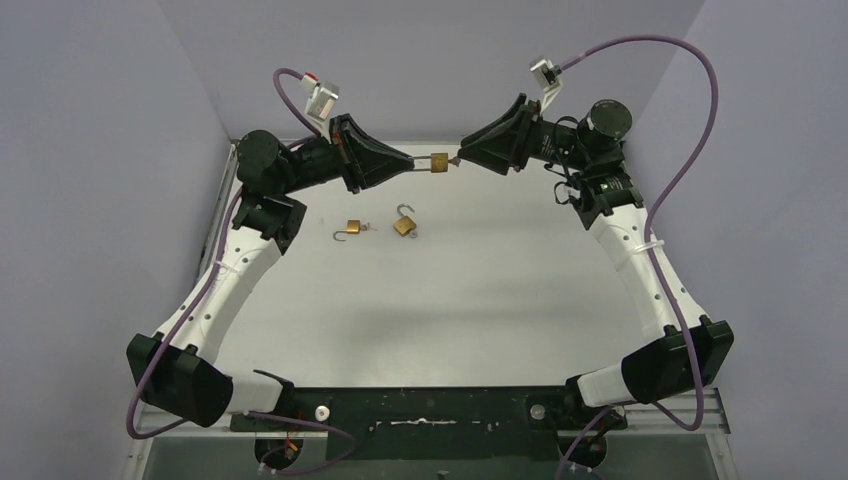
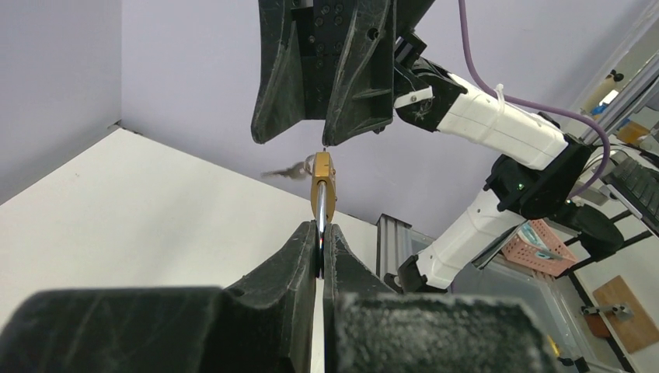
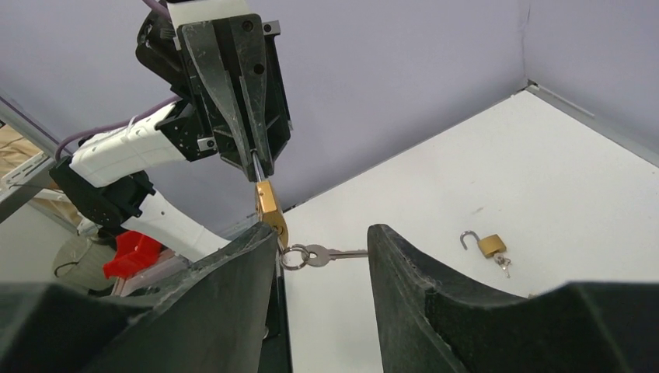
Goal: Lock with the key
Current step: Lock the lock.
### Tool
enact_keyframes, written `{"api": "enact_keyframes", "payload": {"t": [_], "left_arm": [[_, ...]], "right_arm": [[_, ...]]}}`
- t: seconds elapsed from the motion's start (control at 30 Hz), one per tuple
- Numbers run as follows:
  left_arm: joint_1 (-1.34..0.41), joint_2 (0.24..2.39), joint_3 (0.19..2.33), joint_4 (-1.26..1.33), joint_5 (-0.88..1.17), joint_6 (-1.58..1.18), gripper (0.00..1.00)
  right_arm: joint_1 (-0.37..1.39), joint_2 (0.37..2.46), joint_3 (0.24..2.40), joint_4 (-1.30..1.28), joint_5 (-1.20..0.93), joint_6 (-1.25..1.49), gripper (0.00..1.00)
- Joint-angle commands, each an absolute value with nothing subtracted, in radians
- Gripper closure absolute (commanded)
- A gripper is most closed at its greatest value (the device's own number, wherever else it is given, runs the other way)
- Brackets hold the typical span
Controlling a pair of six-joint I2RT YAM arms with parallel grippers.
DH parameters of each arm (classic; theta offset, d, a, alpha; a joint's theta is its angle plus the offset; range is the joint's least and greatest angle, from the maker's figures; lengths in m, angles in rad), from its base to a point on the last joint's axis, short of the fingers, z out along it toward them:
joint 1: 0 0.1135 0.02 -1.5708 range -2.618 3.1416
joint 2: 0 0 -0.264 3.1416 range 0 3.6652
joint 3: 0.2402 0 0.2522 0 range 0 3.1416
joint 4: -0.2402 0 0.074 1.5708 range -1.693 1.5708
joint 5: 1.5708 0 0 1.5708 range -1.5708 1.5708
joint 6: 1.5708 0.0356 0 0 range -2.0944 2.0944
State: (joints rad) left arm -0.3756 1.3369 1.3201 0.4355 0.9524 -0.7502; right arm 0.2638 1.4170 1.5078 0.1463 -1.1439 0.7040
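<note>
Near edge: both arm bases. The arms reach out and meet over the far side of the table (image 1: 480,300).

Mid-table, left of centre: two spare padlocks lying flat, well apart from either gripper. The left spare padlock (image 1: 352,229) and right spare padlock (image 1: 405,222) sit near each other without touching. Both have their shackles swung open.

Far side, in the air: left gripper (image 1: 412,163) reaches in from the left and right gripper (image 3: 322,231) from the right, tips facing each other. The padlock (image 1: 439,162) sits between them, off the table.

Left gripper: clamped tight on the padlock's shackle (image 2: 319,217). The fingers pinch the steel loop and the brass body sticks out past the tips toward the right gripper. No view shows whether this shackle is latched or popped.

Right gripper: jaws apart, gripping nothing. The key (image 3: 322,254) sits in the gap between its two fingers. It is on a key ring (image 3: 294,256) at the end of the brass body away from the left gripper. The ring is just beside one finger, and the key's tip reaches about to the other. Can't tell if either one touches. The key is blurred in the left wrist view. Can't tell whether a key is seated in the keyhole.
</note>
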Motion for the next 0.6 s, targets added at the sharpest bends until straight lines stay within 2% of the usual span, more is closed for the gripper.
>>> {"api": "enact_keyframes", "payload": {"t": [0.0,0.4,0.57], "left_arm": [[-0.356,1.295,1.357,0.446,0.943,-0.722,1.0],[-0.345,1.305,1.34,0.465,0.929,-0.728,1.0],[-0.342,1.308,1.335,0.471,0.924,-0.732,1.0]], "right_arm": [[0.267,1.376,1.478,0.28,-1.178,0.771,0.53],[0.298,1.386,1.47,0.322,-1.203,0.808,0.59],[0.325,1.404,1.475,0.319,-1.215,0.808,0.68]]}}
